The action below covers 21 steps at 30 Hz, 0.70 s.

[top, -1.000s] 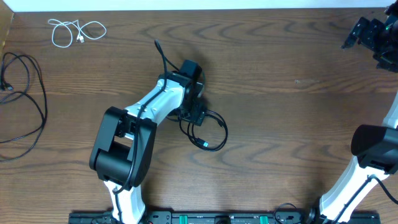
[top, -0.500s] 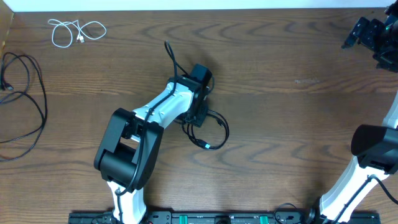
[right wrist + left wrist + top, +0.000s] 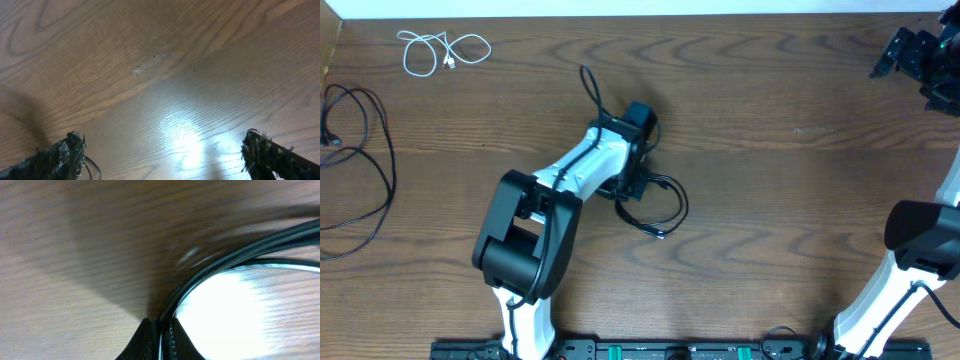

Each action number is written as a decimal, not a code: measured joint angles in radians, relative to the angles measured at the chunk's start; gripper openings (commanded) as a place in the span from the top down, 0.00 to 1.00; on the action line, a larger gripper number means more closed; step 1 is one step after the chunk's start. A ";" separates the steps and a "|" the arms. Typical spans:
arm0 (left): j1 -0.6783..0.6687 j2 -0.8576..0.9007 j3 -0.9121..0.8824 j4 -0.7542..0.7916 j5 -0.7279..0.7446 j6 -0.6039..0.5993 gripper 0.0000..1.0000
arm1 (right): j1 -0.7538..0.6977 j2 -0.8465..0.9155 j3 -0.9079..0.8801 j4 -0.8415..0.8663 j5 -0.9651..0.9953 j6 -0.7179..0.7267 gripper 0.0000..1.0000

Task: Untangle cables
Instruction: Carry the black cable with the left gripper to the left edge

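I count three cables and two hands on the desk [image 3: 770, 200]. Well left of my left hand [image 3: 159, 340] lie one long black cable [image 3: 365, 150], loosely looped, and one white cable [image 3: 442, 52], coiled. The left hand is pinched tight on the short black cable [image 3: 660, 205], which lies in loops to the hand's lower right. Right hand [image 3: 905, 52] is far off right, fingers spread wide, holding nothing.

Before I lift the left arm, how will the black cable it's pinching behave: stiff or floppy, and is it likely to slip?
Probably floppy: the black cable lies in loose curved loops, so it should sag and trail below the left gripper. It is likely light, being so thin. It may slip, since the wrist view shows the grip closing on only a narrow, smooth-looking strand.
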State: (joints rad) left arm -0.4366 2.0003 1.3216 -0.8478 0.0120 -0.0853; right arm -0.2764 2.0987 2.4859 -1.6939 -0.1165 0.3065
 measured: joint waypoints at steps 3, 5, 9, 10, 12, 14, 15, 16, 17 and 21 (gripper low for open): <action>0.037 -0.013 0.035 -0.037 -0.003 -0.024 0.92 | 0.000 0.000 0.000 0.000 0.000 0.000 0.01; 0.064 -0.050 0.055 -0.039 0.007 -0.039 0.93 | 0.000 0.000 0.000 0.000 0.000 0.000 0.01; 0.126 -0.207 0.077 -0.019 0.029 -0.095 0.93 | 0.000 0.000 0.000 0.000 0.000 0.000 0.01; 0.145 -0.251 0.082 -0.014 0.034 -0.109 0.93 | 0.000 0.000 0.000 0.000 0.000 0.000 0.01; 0.192 -0.341 0.093 -0.006 0.040 -0.141 0.93 | 0.000 0.000 0.000 0.000 0.000 0.000 0.01; 0.243 -0.409 0.099 -0.004 0.042 -0.163 0.93 | 0.000 0.000 0.000 0.000 0.000 0.000 0.01; 0.273 -0.438 0.100 -0.005 0.043 -0.177 0.93 | 0.000 0.000 0.000 0.000 0.000 0.000 0.01; 0.305 -0.462 0.101 -0.007 0.043 -0.190 0.92 | 0.000 0.000 0.000 0.000 0.000 0.000 0.01; 0.340 -0.480 0.101 -0.010 0.043 -0.204 0.93 | 0.000 0.000 0.000 0.000 0.000 0.000 0.01; 0.482 -0.503 0.101 -0.011 0.042 -0.261 0.92 | 0.000 0.000 0.000 0.000 0.000 0.000 0.01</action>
State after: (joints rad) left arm 0.0456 1.4975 1.4223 -0.8585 0.0544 -0.3466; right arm -0.2764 2.0987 2.4859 -1.6939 -0.1165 0.3065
